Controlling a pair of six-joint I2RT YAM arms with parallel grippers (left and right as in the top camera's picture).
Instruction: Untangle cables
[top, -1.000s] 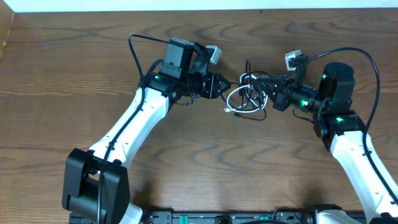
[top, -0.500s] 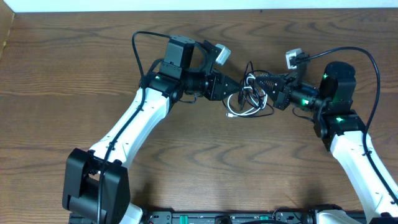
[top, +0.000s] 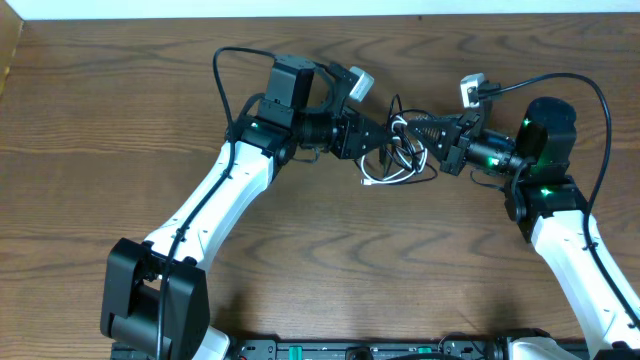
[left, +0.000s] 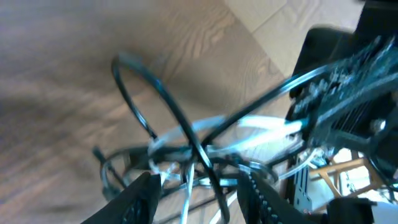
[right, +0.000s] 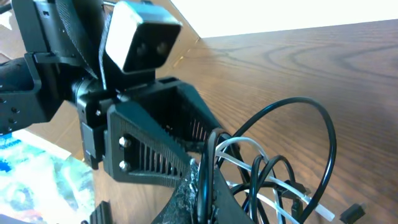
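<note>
Ann: Dark wood-grain counter, pale wall strip along 12 o'clock. The tangle sits just toward 12 o'clock from counter centre, between the two arms.

Rev: Cables?

Ann: The black cable loops up at 12 o'clock of the knot. The white cable coils through it, and a loose end trails off at 7 o'clock. They're interlaced, not separated.

Rev: Grippers?

Ann: The left gripper comes in from 9 o'clock and the right gripper from 3 o'clock, tips nearly meeting in the knot. In the left wrist view the left fingers are spread fairly wide. Strands of both cables cross the gap, and nothing looks pinched. In the right wrist view the right one looks clamped on a black strand, with a loop springing up toward 2 o'clock.

Rev: Why that setup?

Ann: My read is that the right one anchors the black so the knot stays put. The left goes in open to catch a white strand and draw it toward 9 o'clock. The risk is that it catches both colours at once.

Rev: Any text?

Ann: None readable. The white camera block shows no marking. A pale sheet with blue print sits at 8 o'clock of the right wrist view, too blurred to read. There are green lights on the right arm.
</note>
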